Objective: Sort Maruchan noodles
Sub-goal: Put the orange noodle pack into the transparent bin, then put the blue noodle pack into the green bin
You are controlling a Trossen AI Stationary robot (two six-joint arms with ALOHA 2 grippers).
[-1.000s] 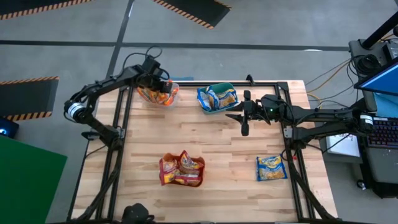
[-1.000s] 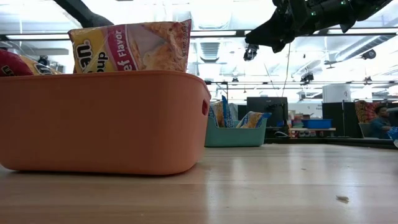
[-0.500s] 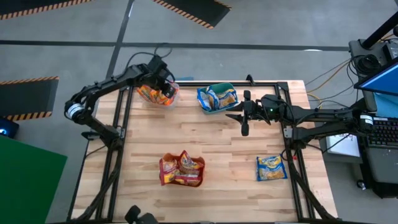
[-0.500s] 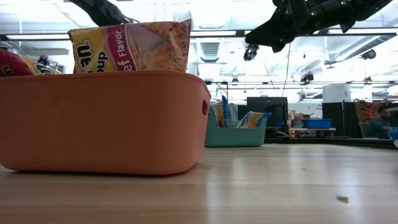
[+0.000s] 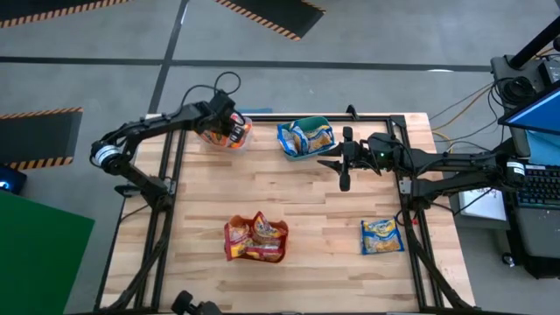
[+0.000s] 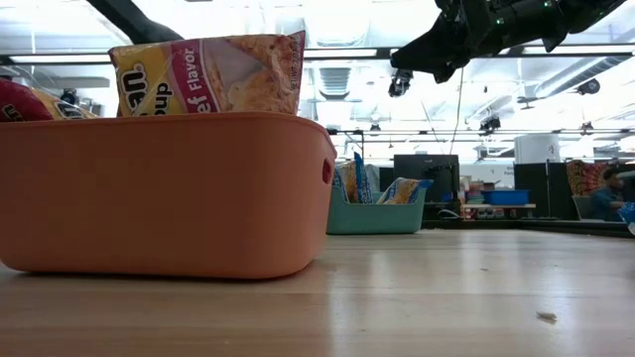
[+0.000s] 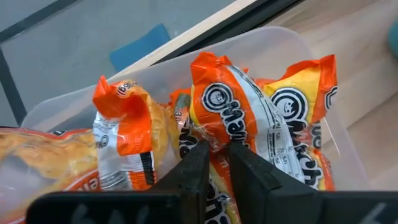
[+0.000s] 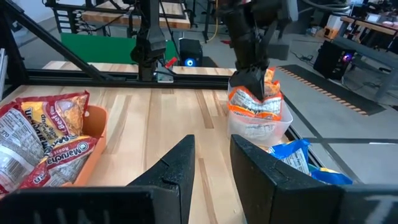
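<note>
Noodles (image 7: 239, 115) sit upright in the clear tub (image 5: 241, 138) at the desk's (image 5: 306, 197) far corner; left hand (image 7: 212, 152) pinches an orange packet's edge, probably tidying it. Right hand (image 5: 344, 179) waits mid-desk, slightly spread, holding nothing.

table (image 5: 297, 188): pale wooden planks are being shown, smooth and matt
orange packets (image 7: 249, 124): glossy crinkled plastic film is being seen
clear tub (image 7: 323, 106): translucent, faintly cloudy plastic
orange tub (image 6: 159, 193): smooth matt plastic
teal tub (image 6: 372, 216): smooth plastic
left claw (image 7: 214, 163): dark matt fingers
frame (image 5: 175, 166): black matt metal
</note>
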